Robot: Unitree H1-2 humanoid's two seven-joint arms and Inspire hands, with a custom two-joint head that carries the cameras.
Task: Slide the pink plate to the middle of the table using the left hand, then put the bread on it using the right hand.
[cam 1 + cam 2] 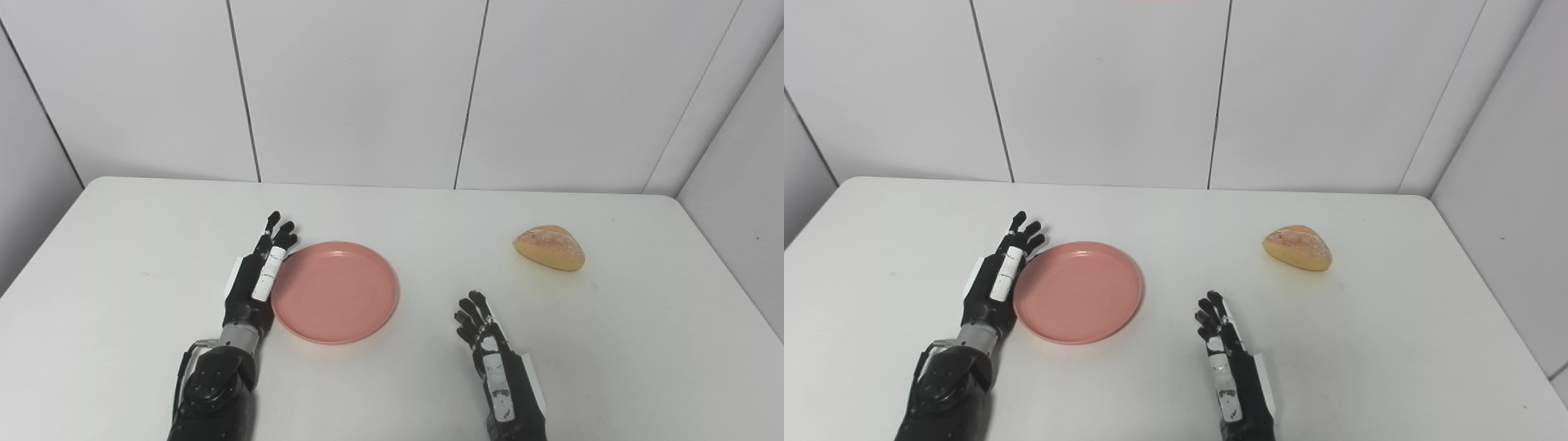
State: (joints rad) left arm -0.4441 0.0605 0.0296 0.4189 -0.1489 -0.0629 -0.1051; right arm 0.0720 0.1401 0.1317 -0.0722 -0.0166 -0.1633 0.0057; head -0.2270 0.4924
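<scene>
We had the pink plate (335,291) sitting just left of the frame's centre on the white surface (122,245), and our left robot hand (260,275) lay flat along its left rim, fingers stretched out and apart, gripping nothing, its edge right against the plate or nearly so. The plate looked to us like light, stiff plastic with a low raised lip, the sort that would skate easily on this smooth top, so a sideways push on that lip seemed the sensible contact rather than any pinch. Over at the right of the frame, the bread (549,247) rested alone, well apart from the plate. We judged it light, crusty and a little crushable, best cupped gently around its sides. Our right robot hand (484,334) waited at lower centre, fingers extended, empty, near neither thing.
</scene>
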